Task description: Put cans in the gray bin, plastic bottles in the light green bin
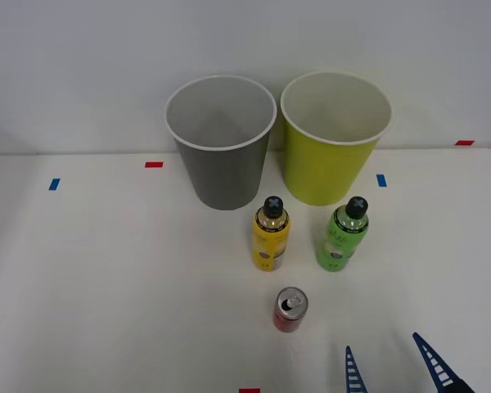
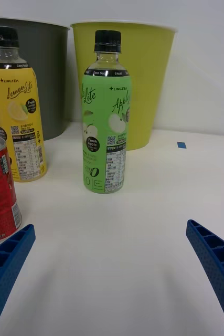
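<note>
Right pincer (image 1: 393, 372) spread wide, low over table (image 1: 106, 286), empty, near red can (image 1: 290, 309), pointing twd green bottle (image 2: 106, 113).

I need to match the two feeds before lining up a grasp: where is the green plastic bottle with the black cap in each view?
Front view: the green plastic bottle with the black cap stands upright, right of centre, in front of the yellow-green bin.
Right wrist view: it stands upright mid-picture, ahead of the open jaws.
Shared landmark: the yellow-green bin directly behind it.
</note>
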